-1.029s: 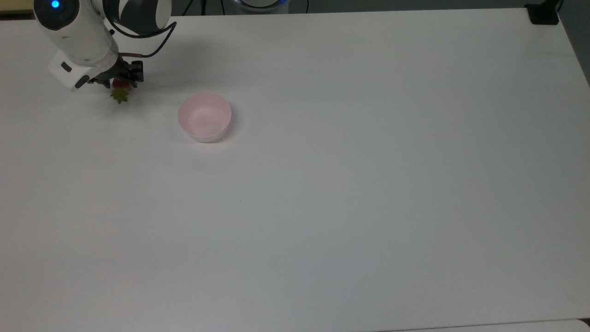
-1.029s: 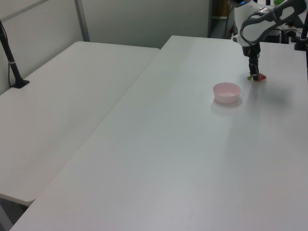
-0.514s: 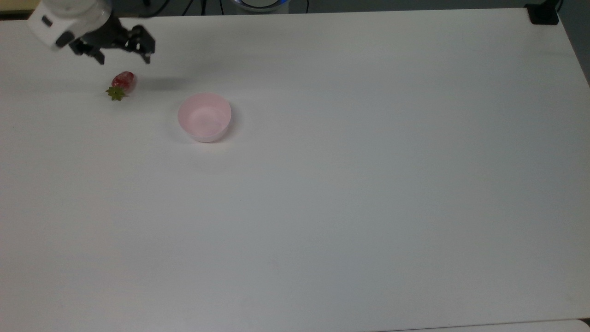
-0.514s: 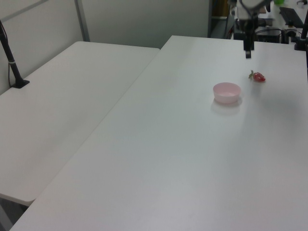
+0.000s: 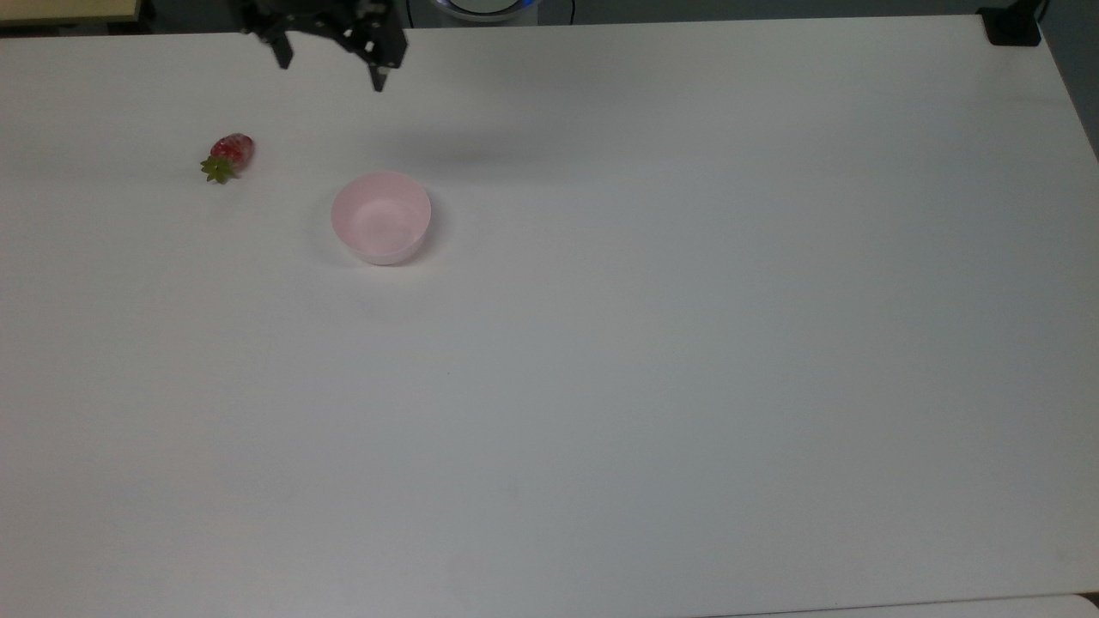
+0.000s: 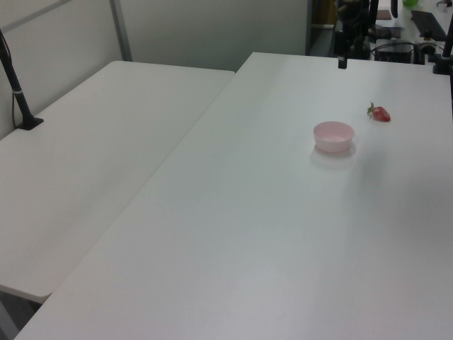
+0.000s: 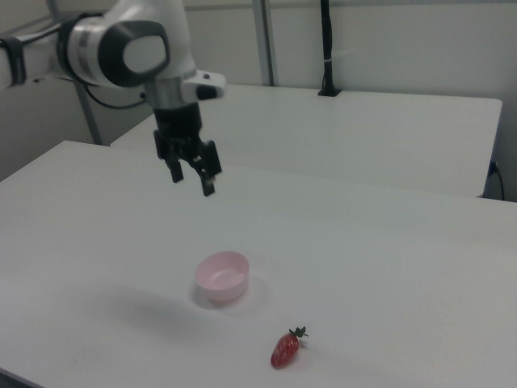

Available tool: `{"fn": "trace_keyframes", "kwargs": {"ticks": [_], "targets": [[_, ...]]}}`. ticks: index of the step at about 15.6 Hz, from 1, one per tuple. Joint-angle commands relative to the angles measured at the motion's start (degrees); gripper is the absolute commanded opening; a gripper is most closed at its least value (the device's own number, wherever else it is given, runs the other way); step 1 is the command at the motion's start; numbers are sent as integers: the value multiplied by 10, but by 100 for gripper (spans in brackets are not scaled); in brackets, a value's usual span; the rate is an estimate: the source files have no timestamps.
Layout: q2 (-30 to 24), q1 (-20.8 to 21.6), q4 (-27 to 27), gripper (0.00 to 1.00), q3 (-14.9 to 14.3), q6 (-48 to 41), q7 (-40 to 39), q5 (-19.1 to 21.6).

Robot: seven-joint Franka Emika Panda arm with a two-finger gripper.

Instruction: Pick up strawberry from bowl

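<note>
My gripper (image 7: 191,186) is hanging in the air above the white table (image 5: 652,343), with both fingers pointing down and standing well apart, gripping nothing. In the top view my gripper (image 5: 330,73) is showing at the upper edge, up and a little to the top view's left of the bowl (image 5: 381,217). In the right view my white arm (image 7: 121,48) is reaching in from the right view's upper left, and my fingers are hovering high over the table, clear of the bowl. The strawberry (image 5: 229,156) is lying on its side on the bare table, outside the bowl and apart from it, toward the top view's left, its green cap pointing toward the lower left. In the right view the strawberry (image 7: 285,349) is sitting nearer the camera than the bowl, to the right view's right of it, cap up. In the left view the strawberry (image 6: 380,113) is resting beyond the bowl (image 6: 333,135), toward the left view's right. The bowl is standing upright, its pink inside looking bare. A second white table (image 7: 388,129) is standing beyond, with a dark post (image 7: 326,48) rising at its far edge.
</note>
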Motion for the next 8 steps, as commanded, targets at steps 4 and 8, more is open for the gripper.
{"fn": "trace_keyframes", "kwargs": {"ticks": [4,8], "targets": [[-23,38,41,100,-20,-4,-54,4],[-13,35,44,100,-20,73,-51,8]]}}
